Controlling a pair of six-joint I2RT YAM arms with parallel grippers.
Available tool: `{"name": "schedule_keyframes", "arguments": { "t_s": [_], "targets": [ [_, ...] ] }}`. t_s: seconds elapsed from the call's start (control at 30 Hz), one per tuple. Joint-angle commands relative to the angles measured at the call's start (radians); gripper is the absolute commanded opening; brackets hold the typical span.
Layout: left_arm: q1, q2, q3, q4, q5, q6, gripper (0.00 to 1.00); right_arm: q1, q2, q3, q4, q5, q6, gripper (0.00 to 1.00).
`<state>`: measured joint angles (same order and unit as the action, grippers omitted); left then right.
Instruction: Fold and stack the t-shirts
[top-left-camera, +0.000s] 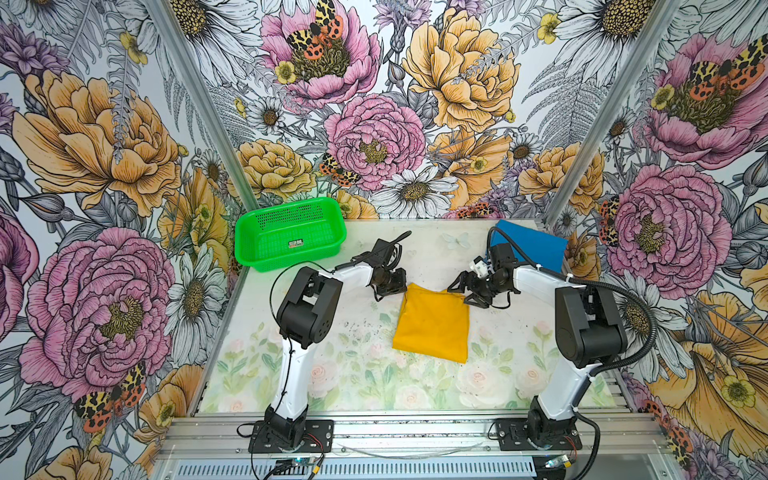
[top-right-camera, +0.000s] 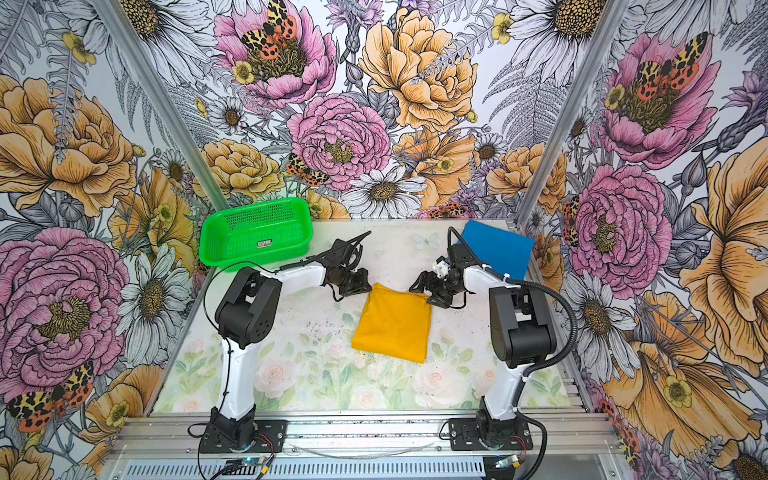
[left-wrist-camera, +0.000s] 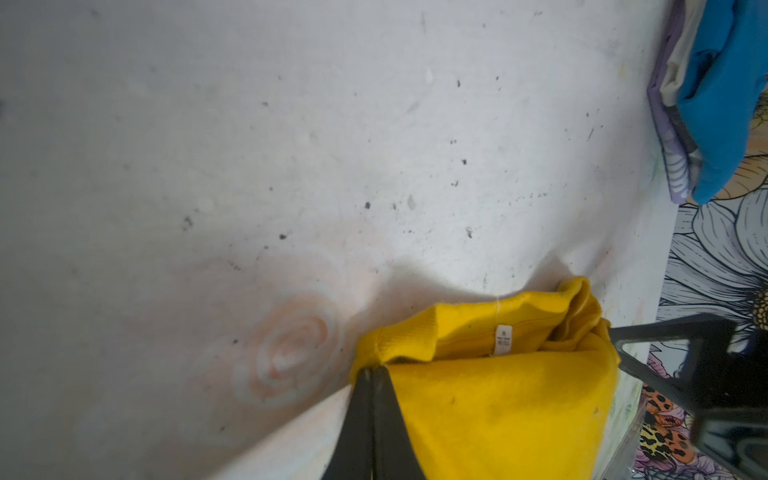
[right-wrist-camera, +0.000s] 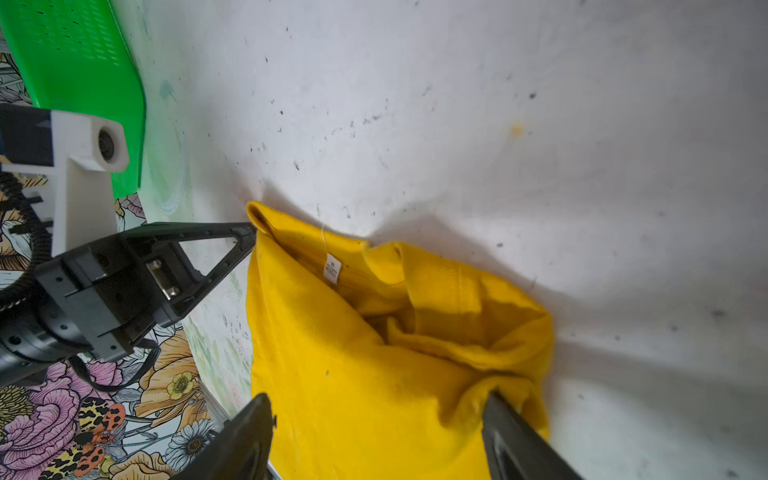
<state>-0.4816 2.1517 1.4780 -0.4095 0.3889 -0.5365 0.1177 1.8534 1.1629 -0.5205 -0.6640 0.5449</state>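
The mustard-yellow t-shirt lies folded in the middle of the table in both top views. My left gripper is shut on its far left corner, beside the collar and its white tag. That far edge sits slightly raised and bunched. My right gripper stands open over the far right corner, one finger pressing into the cloth. The blue t-shirt lies folded at the back right.
A green perforated basket stands at the back left, apparently empty. Pale lavender and white cloth layers show under the blue shirt. The floral table mat runs to the metal front rail, and patterned walls close in three sides.
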Motion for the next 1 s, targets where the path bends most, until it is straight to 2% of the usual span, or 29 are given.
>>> {"name": "schedule_keyframes", "arguments": {
  "t_s": [0.0,0.2,0.47,0.6,0.7,0.83,0.87,0.9,0.97],
  "targets": [
    [0.014,-0.001,-0.049,-0.039,-0.074,0.006,0.00,0.006,0.058,0.043,0.051,0.049,0.039,0.80],
    [0.039,-0.047,-0.090,-0.044,-0.100,0.009,0.00,0.002,0.096,0.040,0.050,0.188,0.085,0.79],
    [0.075,-0.125,-0.128,-0.057,-0.120,0.028,0.00,0.000,0.119,0.032,0.050,0.193,0.084,0.79],
    [0.070,-0.134,-0.119,-0.054,-0.056,0.057,0.00,-0.001,0.093,0.048,0.051,0.180,0.055,0.79],
    [0.044,-0.163,-0.108,-0.048,0.036,0.116,0.02,-0.004,0.017,0.058,0.050,0.190,0.022,0.80],
    [0.014,-0.218,-0.133,-0.048,0.102,0.137,0.53,-0.012,-0.110,0.029,0.047,0.219,0.002,0.84],
    [0.006,-0.233,-0.144,-0.048,0.099,0.136,0.58,-0.013,-0.137,0.016,0.047,0.227,0.001,0.88],
    [-0.002,-0.248,-0.157,-0.048,0.093,0.135,0.63,-0.012,-0.167,-0.002,0.047,0.242,0.008,0.99],
    [-0.014,-0.268,-0.181,-0.049,0.092,0.129,0.68,-0.012,-0.216,-0.039,0.037,0.290,0.028,0.99]
  ]
}}
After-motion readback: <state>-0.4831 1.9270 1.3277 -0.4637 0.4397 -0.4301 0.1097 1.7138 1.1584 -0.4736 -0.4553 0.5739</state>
